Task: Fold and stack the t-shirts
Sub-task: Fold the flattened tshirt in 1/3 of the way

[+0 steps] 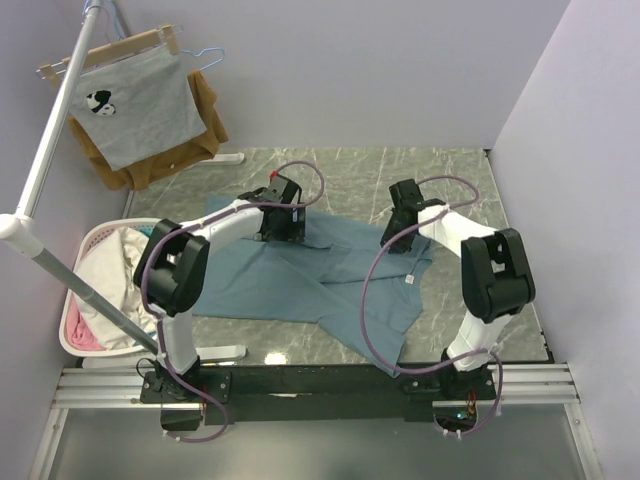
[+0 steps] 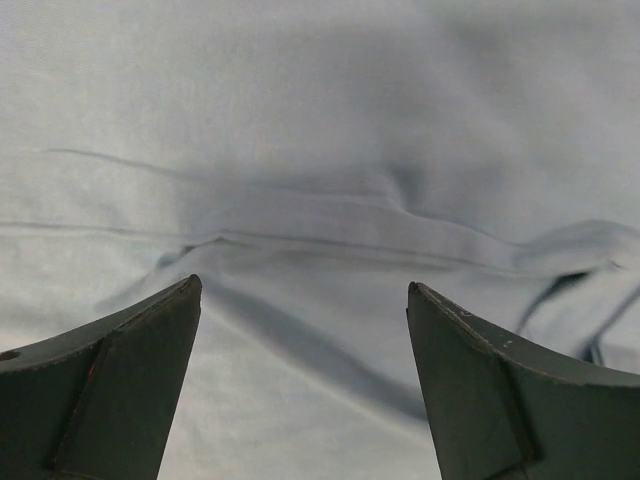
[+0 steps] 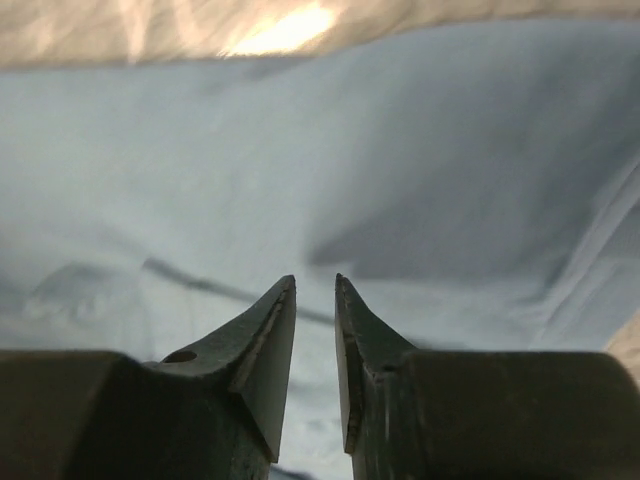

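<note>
At far left, white and pink laundry is being held in the basket [image 1: 98,232]. The left gripper [image 2: 303,284] is being held wide apart over the teal t-shirt [image 1: 270,285], which is lying spread on the table [image 1: 350,170] between the arms. It is judged soft, light and limp, best pinched at a hem. The right gripper [image 3: 315,278] is being shown nearly closed, and whether cloth is caught cannot be told.

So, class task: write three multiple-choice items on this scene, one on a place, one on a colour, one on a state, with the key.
1. Where is the laundry basket? A left of the table; B between the arms; C right of the table.
2. The spread t-shirt is: A red; B teal-blue; C yellow.
3. The left gripper is: A open; B shut on a hanger; C shut on the basket.
Key: A, the top view shows it at the left edge; B, seen in every view; A, its fingers stand wide apart over cloth.
</note>
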